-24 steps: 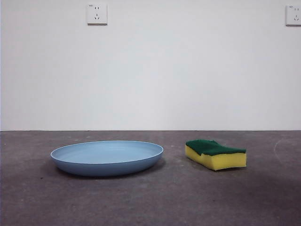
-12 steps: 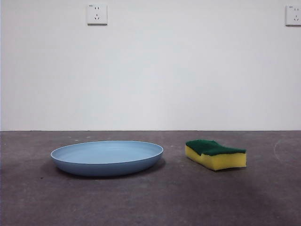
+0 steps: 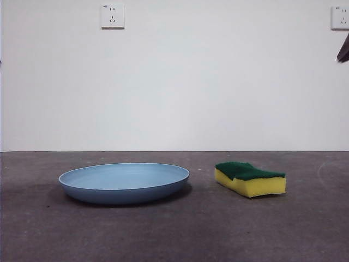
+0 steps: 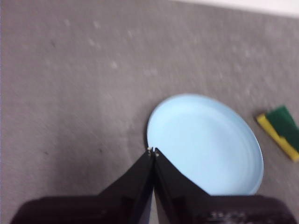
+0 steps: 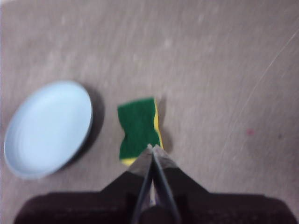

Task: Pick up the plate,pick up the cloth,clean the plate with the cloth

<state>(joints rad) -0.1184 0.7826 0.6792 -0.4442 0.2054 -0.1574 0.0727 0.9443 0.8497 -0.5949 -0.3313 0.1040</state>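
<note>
The left gripper [image 4: 153, 152] hangs above the counter [image 3: 174, 234] with its jaws pressed together tip to tip, holding nothing; seen from its wrist camera the tips line up with the rim of the light-blue plate [image 4: 204, 145], though the gripper is well above it and not touching. The right gripper [image 5: 152, 148] is likewise raised, its jaws closed to a narrow point and empty, the tips lining up with one end of the sponge [image 5: 138, 129], which lies green scouring side up. In the front view a dark tip of an arm [image 3: 343, 50] shows at the upper right edge; which arm it is cannot be told from that view alone. The plate [image 3: 124, 182] sits flat on the grey counter, left of centre, and the yellow sponge [image 3: 250, 178] lies just beside it to the right, apart from it, with a clear strip of counter between them. Behind the counter's far edge rises a white wall [image 3: 174, 82] carrying two sockets [image 3: 112, 16].
</note>
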